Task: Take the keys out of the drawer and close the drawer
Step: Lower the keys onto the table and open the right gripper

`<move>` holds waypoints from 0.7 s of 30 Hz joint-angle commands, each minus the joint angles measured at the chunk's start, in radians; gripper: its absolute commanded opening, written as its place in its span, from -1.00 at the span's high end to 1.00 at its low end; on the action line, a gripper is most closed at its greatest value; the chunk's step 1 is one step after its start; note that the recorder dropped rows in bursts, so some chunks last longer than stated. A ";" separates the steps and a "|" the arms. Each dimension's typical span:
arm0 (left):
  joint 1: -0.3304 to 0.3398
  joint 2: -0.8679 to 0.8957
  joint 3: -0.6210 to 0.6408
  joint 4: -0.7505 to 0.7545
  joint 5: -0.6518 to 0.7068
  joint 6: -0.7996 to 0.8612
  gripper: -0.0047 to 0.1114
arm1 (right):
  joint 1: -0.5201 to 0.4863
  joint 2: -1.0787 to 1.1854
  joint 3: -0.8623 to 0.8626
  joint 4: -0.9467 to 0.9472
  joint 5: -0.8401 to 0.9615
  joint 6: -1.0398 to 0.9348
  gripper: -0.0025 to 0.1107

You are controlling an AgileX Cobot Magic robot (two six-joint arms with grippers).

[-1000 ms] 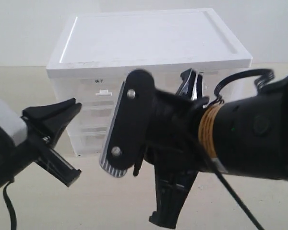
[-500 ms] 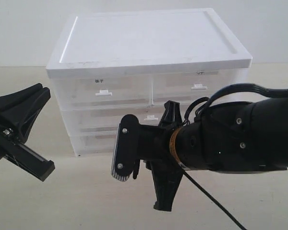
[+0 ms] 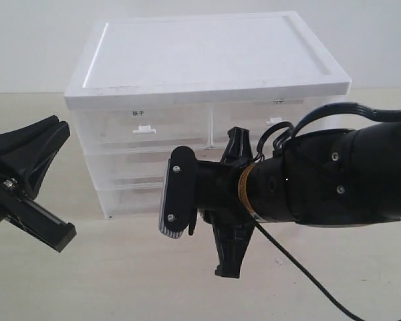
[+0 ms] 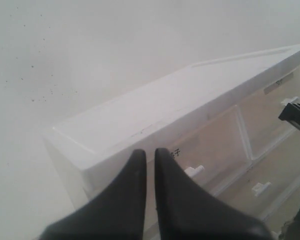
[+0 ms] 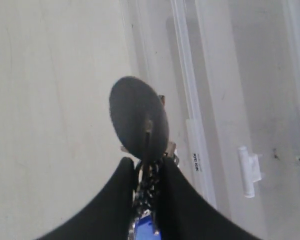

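Your right pincer (image 5: 149, 166) is slightly open at the grey metal keys (image 5: 139, 125) — white plastic drawer cabinet (image 3: 200, 60) at twelve o'clock.

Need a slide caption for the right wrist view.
Right fingers slightly open at the keys, dark oval fob protruding, beside the drawer unit.

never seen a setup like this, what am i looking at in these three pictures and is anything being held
It is a robot with two black arms, each ending in two fingers that pinch. One picture comes from a camera off the arms: a white drawer cabinet stands on a pale table, the right arm in front of it. The other two come from cameras on the wrists. The left fingers are together and empty. The right fingers are slightly open at the keys, whose dark oval fob sticks out.
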 commanded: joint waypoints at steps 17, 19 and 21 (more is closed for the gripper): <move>-0.003 -0.008 0.006 -0.059 -0.021 0.006 0.84 | 0.064 -0.098 -0.025 -0.027 -0.016 0.167 0.49; -0.003 -0.008 0.006 -0.120 -0.040 -0.003 0.84 | 0.118 -0.170 -0.025 -0.029 0.026 0.178 0.71; -0.003 -0.008 0.006 -0.170 -0.052 -0.008 0.84 | 0.165 -0.254 -0.025 -0.041 0.091 0.178 0.96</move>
